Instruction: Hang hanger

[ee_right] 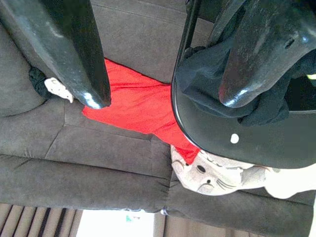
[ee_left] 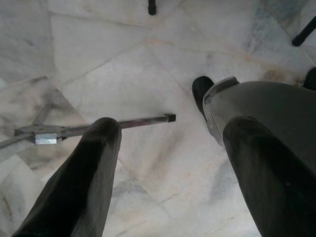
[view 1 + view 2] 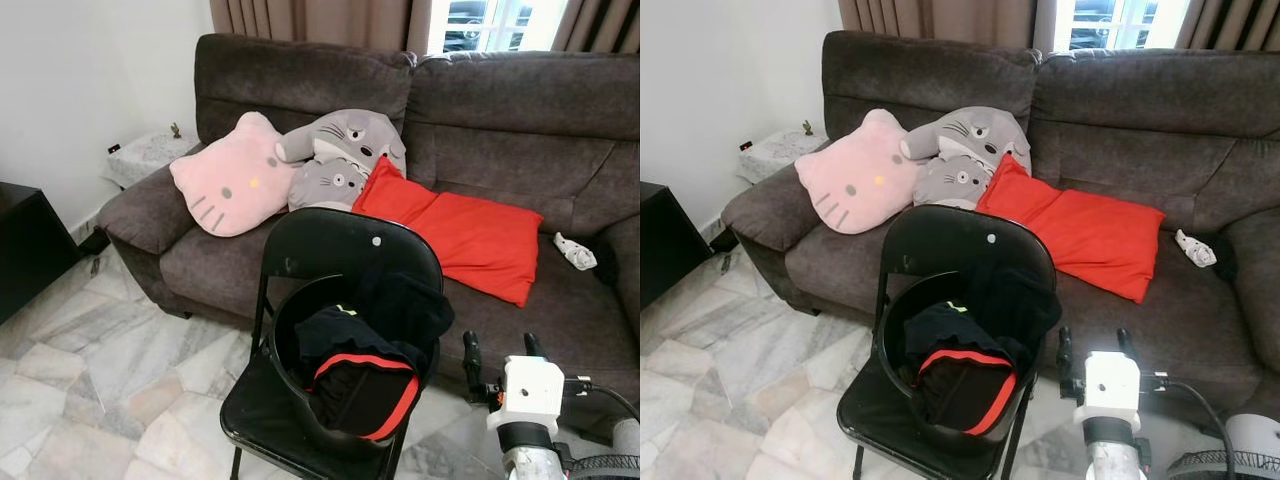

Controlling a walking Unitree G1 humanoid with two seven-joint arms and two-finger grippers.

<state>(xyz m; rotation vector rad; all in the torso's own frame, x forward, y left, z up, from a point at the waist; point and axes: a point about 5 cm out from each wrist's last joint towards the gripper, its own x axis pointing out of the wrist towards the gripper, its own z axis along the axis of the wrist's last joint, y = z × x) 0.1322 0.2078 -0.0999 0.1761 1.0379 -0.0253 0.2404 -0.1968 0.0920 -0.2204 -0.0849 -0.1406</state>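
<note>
The left end effector (image 2: pixel 170 132) hung low over the marble floor (image 2: pixel 123 59), its two fingers spread with nothing between them. Below it lay a thin metal bar (image 2: pixel 143 120), though what the bar belonged to could not be told.

The right end effector (image 3: pixel 497 352) was raised at the lower right of the head views. Its fingers were also spread and empty, pointing up and forward towards the sofa (image 3: pixel 520 110).

Just to its left, and slightly ahead, stood a black folding chair (image 3: pixel 340 240). On the seat sat a black basin (image 3: pixel 285 345), heaped with dark clothes (image 3: pixel 375 350) trimmed in red.

No hanger could be picked out. If one lay in that heap, the cloth hid it, so which way it pointed and how its long axis ran could not be told.

The right arm was clearly the nearer to the basin, so a reach would probably have gone leftward and down over the rim.

Behind the chair a red cushion (image 3: pixel 470 235), a pink cat cushion (image 3: pixel 232 180) and a grey plush cushion (image 3: pixel 340 150) rested on the sofa.
</note>
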